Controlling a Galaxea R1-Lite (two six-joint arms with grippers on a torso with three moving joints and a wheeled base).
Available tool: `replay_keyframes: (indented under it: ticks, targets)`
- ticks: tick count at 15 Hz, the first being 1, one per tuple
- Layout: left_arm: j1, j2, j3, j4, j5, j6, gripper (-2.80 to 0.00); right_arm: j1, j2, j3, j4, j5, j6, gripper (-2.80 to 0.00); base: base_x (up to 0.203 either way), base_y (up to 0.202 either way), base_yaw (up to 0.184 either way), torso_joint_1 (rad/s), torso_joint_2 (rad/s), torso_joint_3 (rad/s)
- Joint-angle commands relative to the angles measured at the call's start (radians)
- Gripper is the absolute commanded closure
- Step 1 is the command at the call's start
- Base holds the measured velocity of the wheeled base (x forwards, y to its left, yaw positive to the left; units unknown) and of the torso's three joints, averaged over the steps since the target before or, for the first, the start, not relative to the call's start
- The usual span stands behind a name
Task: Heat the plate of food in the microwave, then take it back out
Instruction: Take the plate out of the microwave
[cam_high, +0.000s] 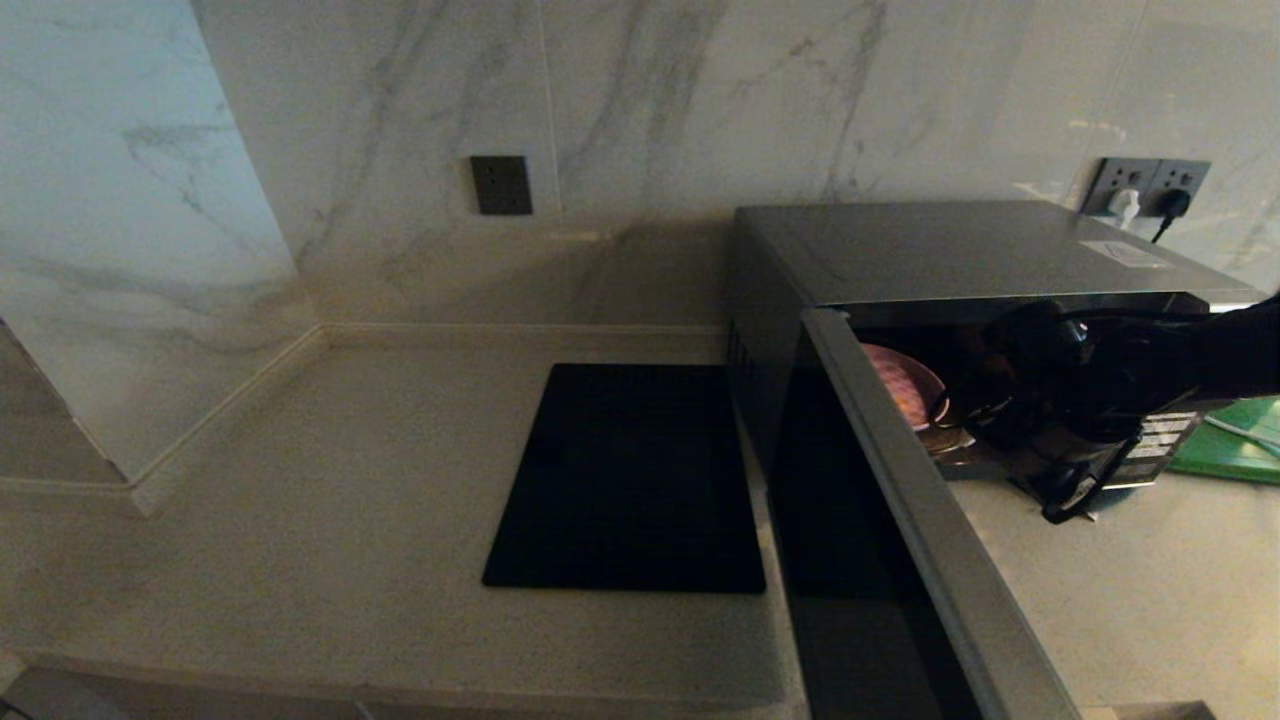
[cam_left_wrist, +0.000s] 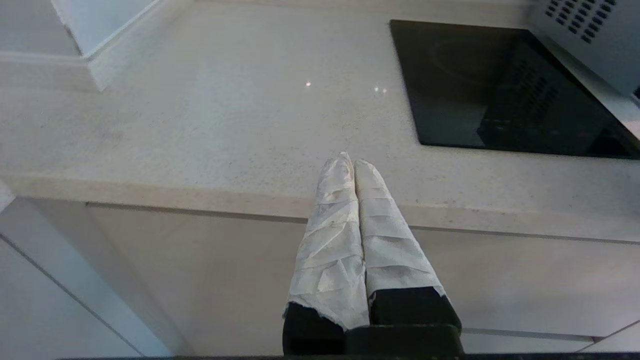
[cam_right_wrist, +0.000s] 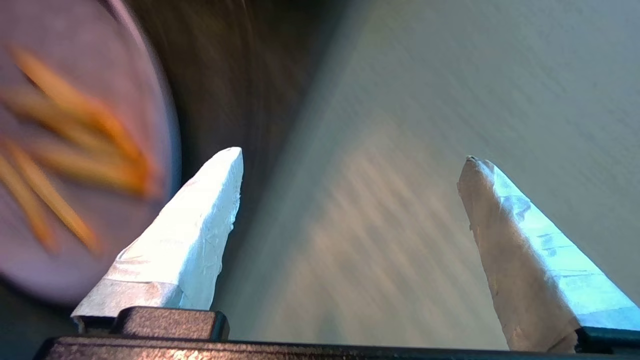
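The dark grey microwave (cam_high: 950, 250) stands at the right of the counter. Its door (cam_high: 900, 520) is swung wide open toward me. The pale pink plate of food (cam_high: 900, 385) lies inside the cavity, toward its left. My right arm reaches into the opening from the right. In the right wrist view the right gripper (cam_right_wrist: 352, 155) is open, with nothing between its fingers. There the plate of food (cam_right_wrist: 75, 175), with its orange sticks, lies just beside one fingertip (cam_right_wrist: 220, 180). My left gripper (cam_left_wrist: 350, 161) is shut and hangs by the counter's front edge, far from the microwave.
A flat black slab (cam_high: 630, 480) lies on the counter left of the microwave. A green board (cam_high: 1235, 440) lies behind my right arm. Wall sockets (cam_high: 1145, 185) sit behind the oven. A wall corner juts in at the far left.
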Motion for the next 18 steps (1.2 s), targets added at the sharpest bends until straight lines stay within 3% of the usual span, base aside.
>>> replay_keyframes:
  ticks: [1,5,11,18]
  targets:
    - [-0.001,0.000,0.000,0.000,0.001,-0.001,0.00,-0.002,-0.098,0.071,-0.005,-0.001,0.014,-2.80,0.000,0.000,0.000,0.000,0.00,0.000]
    - [-0.001,-0.005,0.000,0.000,0.001,-0.001,0.00,-0.002,-0.024,0.067,-0.007,0.015,0.015,-2.80,0.000,0.000,0.000,0.000,0.00,0.000]
    - [0.001,0.002,0.000,0.000,0.001,-0.001,0.00,-0.004,0.091,0.001,-0.030,0.119,0.013,-2.80,0.000,0.000,0.000,0.000,0.00,0.000]
    - [-0.001,0.001,0.000,0.000,0.001,-0.001,0.00,-0.016,0.031,0.020,-0.030,0.124,0.013,-2.80,0.000,0.000,0.000,0.000,0.00,0.000]
